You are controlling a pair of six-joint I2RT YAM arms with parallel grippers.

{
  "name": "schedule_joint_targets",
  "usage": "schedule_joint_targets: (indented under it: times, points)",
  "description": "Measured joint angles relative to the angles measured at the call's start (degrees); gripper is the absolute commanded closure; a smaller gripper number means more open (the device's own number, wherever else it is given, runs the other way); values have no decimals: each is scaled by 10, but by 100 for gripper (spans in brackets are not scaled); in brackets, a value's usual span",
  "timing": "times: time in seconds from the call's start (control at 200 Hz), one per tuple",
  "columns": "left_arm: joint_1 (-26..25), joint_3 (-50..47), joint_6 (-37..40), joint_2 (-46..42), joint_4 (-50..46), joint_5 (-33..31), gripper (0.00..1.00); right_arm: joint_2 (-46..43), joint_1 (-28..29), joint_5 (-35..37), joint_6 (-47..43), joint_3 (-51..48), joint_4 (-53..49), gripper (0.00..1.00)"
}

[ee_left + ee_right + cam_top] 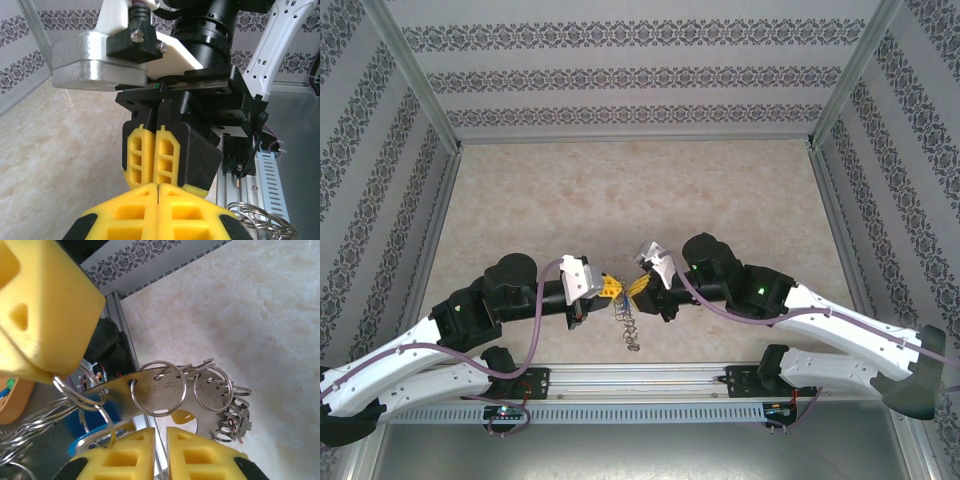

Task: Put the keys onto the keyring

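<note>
Your right gripper (160, 457) sat barely open at six o'clock, your left gripper (159, 195) clamped the keyring (165, 382), and a blue key (75, 424) at eight o'clock seemed threaded, others probably remaining.

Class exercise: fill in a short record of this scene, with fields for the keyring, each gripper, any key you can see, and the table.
keyring: flat grey metal keyring fringed with wire loops, hanging between the two grippers
left gripper: shut, seemingly pinching one wire loop of the keyring
right gripper: tip to tip with the left gripper, jaws a narrow slit apart
key: blue plastic key cap among the loops, mostly hidden
table: beige marbled tabletop
</note>
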Motion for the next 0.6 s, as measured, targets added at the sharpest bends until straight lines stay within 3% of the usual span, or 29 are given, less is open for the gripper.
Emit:
schedule_joint_targets:
  times: [0.11,0.395,0.6]
  points:
    - [0,0,0,0,0,0,100,-1,0,-7,0,0,0,88]
    - [0,-1,2,-9,1,9,100,-86,0,19,-17,-26,-29,56]
    - [0,-3,2,-15,30,42,100,-195,7,45,-57,-61,16,49]
